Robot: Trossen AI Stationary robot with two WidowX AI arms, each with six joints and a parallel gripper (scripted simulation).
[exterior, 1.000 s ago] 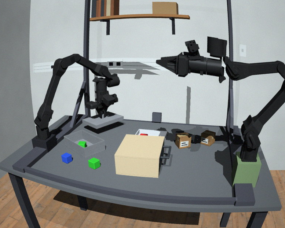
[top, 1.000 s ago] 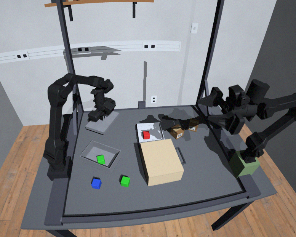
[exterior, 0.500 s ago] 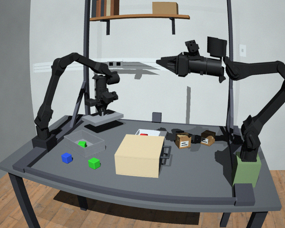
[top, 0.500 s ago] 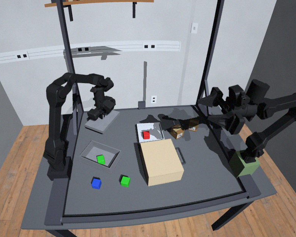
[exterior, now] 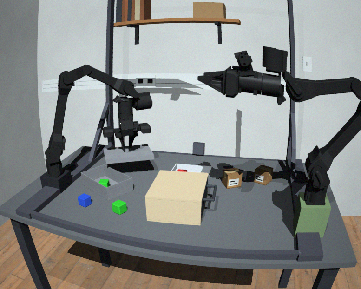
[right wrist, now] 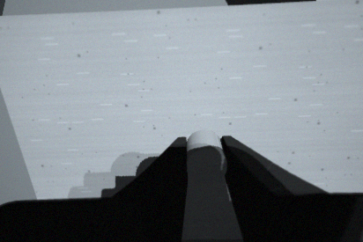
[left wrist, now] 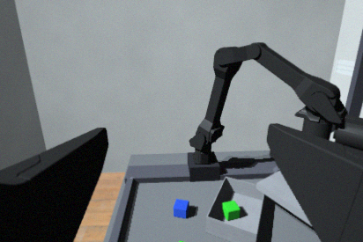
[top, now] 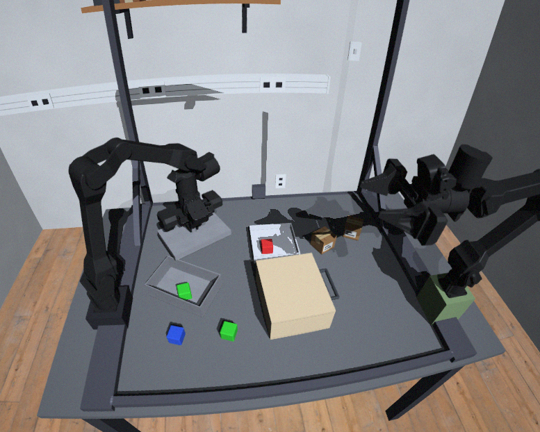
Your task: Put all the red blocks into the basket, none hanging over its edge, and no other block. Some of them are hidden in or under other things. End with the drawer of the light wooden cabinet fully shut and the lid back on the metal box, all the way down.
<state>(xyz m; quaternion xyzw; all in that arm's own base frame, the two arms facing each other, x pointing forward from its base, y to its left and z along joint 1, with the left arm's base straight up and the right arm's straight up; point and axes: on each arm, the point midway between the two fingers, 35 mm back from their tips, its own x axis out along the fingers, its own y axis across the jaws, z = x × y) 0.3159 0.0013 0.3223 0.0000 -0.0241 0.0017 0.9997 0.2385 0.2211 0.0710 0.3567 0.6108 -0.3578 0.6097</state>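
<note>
Keeping the lid (top: 200, 240) (exterior: 129, 156) (left wrist: 288, 195) (right wrist: 176, 75) level is the priority for refitting it to the metal box (top: 172, 295) (exterior: 120, 188) (left wrist: 231, 231). Top view: the right gripper (top: 193, 226) (exterior: 126, 151) (right wrist: 203, 144) grasps the lid beyond the metal box, on its wall side; 1 red block (top: 266, 246) (exterior: 182, 170) lies in the basket (top: 254, 235) (exterior: 190, 165), across from the metal box. Exterior view: the lid is raised; align all 4 edges above the metal box before lowering. Left wrist view: the left gripper (top: 371, 199) (exterior: 199, 77) (left wrist: 188, 134) is released; keep it well apart from the metal box. Right wrist view: the knob (right wrist: 203, 138) sits between the fingertips; maintain the clamp until seated.
</note>
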